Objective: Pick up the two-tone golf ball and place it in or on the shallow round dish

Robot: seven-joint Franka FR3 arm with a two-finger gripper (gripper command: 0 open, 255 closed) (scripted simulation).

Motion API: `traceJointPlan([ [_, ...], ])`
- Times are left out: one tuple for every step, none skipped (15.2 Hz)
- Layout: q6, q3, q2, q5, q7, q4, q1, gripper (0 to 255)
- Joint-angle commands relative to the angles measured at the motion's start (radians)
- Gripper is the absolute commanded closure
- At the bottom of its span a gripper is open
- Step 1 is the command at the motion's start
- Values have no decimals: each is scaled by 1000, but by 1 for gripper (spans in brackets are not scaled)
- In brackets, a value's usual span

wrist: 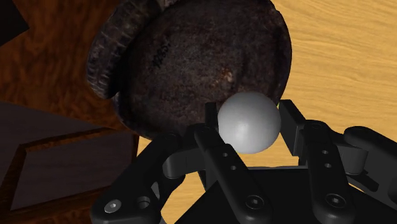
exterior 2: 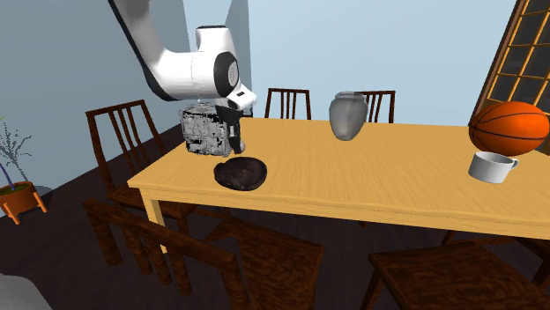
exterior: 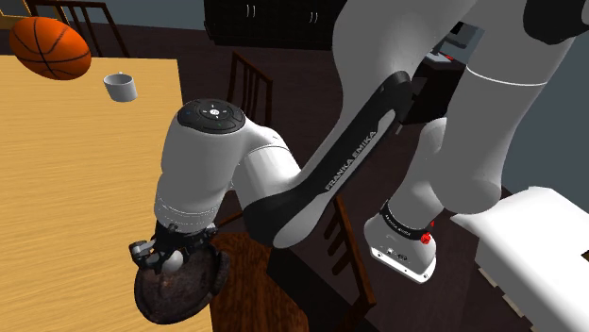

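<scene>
Shoulder view: the white arm bends down to the black gripper, which hangs just above a dark, rough round dish. The dish sits at the wooden table's long edge, near the corner closest to the stand. Second exterior view: the gripper is poised over the dish, a grey box just behind it. A vase, mug and basketball stand well apart from it. Wrist view: the fingers clasp a plain pale-grey ball, smooth, no second tone visible, seemingly above the dish's rim. The carry looks nearly done. Next, the ball needs centring over the dish, lowering, and a gentle release so it cannot roll out.
</scene>
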Motion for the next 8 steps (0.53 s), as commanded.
traceJointPlan([
  [24,-18,23,-35,28,-3,14,255],
  [36,-28,36,-52,40,-3,22,255],
  [47,-39,48,-69,53,-3,30,255],
  [47,-39,48,-68,53,-3,31,255],
  [47,-39,48,-68,53,-3,31,255],
  [47,-39,48,-68,53,-3,31,255],
  [47,-39,48,-68,53,-3,31,255],
  [47,-39,48,-68,53,-3,31,255],
])
